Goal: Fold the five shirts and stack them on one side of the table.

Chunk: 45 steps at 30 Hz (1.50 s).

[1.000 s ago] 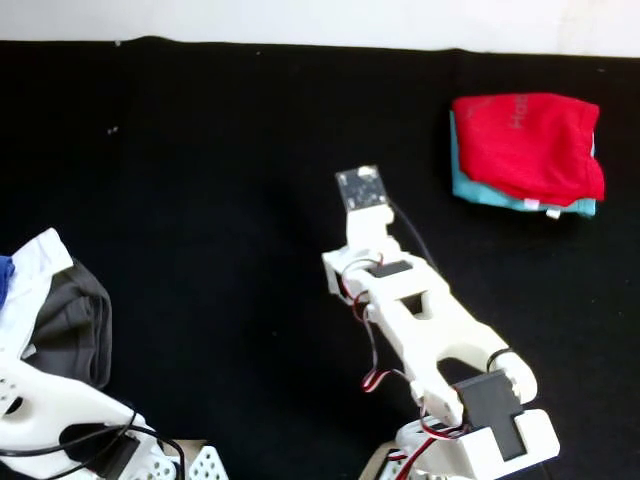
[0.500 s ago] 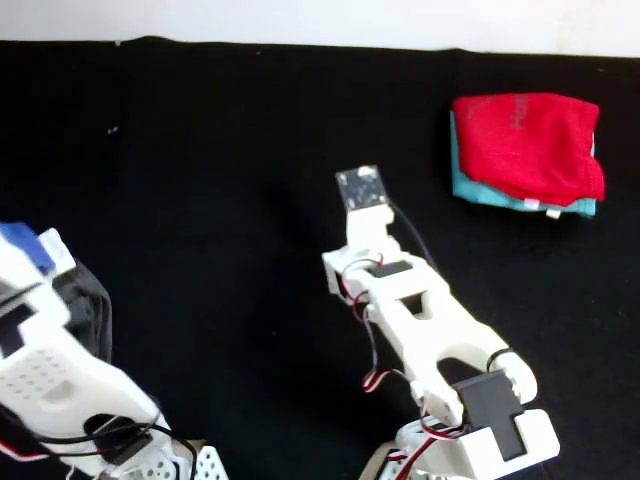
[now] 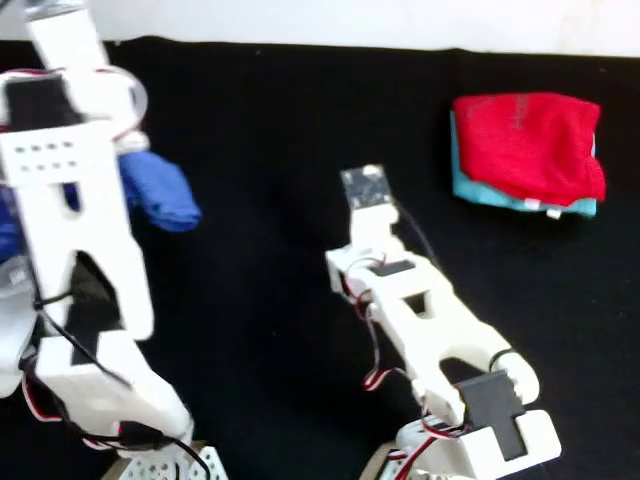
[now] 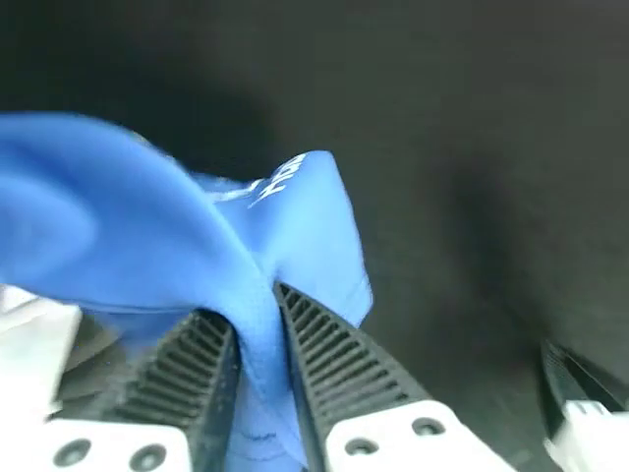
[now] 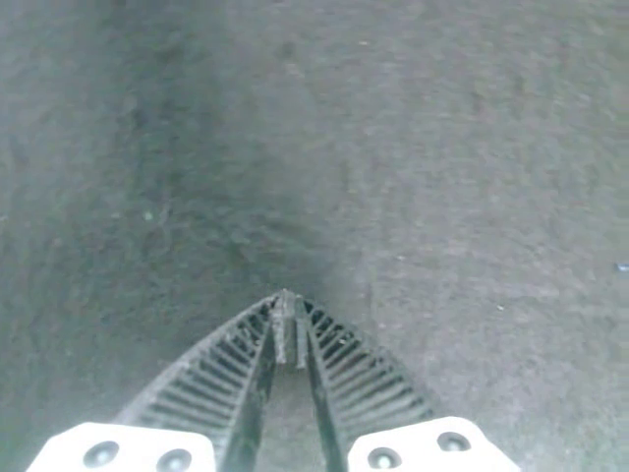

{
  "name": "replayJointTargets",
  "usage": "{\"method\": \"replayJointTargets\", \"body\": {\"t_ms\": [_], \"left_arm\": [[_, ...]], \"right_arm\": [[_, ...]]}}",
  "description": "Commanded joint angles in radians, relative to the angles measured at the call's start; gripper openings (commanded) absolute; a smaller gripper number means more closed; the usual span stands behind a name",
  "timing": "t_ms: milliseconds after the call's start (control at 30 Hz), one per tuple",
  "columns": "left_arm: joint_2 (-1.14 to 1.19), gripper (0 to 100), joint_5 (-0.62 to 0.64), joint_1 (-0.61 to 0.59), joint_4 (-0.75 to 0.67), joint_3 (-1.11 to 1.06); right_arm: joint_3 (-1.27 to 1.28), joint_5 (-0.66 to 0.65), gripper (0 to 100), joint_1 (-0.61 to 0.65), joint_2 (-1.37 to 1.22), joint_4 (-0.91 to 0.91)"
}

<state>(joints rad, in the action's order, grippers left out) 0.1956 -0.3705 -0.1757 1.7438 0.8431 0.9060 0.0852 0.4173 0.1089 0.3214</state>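
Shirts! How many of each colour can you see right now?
Red shirt: 1
Teal shirt: 1, under the red one
Blue shirt: 1, held in the left pincer
White shirt: 1, at the left edge
Total: 4

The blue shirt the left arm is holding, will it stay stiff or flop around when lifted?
Probably floppy: the blue shirt bunches and drapes around the left end effector pinching it. Likely light, since one pinched fold holds it up. It may swing when moved.
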Motion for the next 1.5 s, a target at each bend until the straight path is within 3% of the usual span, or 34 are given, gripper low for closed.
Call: {"method": "replayJointTargets", "body": {"t_ms": [0,300,700,900,1000,1167,1333,1467], "left_arm": [[-0.085,1,0.038,0.162,0.003,0.038],[-0.171,1,0.078,0.414,-0.023,0.039],[-0.372,1,0.08,0.463,-0.371,0.039],[-0.44,1,0.078,0.51,-0.454,0.031],[-0.409,1,0.078,0.426,-0.399,-0.005],[-0.32,1,0.077,0.163,-0.308,-0.232],[-0.199,1,0.074,-0.004,-0.325,-0.562],[-0.102,1,0.077,-0.082,-0.454,-0.75]], "right_arm": [[-0.005,0.1,0.6,-0.068,0.038,-0.016],[-0.005,0.196,0.6,-0.139,0.038,-0.018],[-0.005,0.196,0.6,-0.139,0.033,-0.038],[-0.005,0.196,0.6,-0.139,0.033,-0.038],[-0.005,0.196,0.6,-0.139,0.033,-0.038],[-0.005,0.196,0.6,-0.139,0.033,-0.038],[-0.002,0.192,0.9,-0.133,0.041,-0.033],[-0.007,0.189,0.9,-0.107,0.044,0.001]]}}
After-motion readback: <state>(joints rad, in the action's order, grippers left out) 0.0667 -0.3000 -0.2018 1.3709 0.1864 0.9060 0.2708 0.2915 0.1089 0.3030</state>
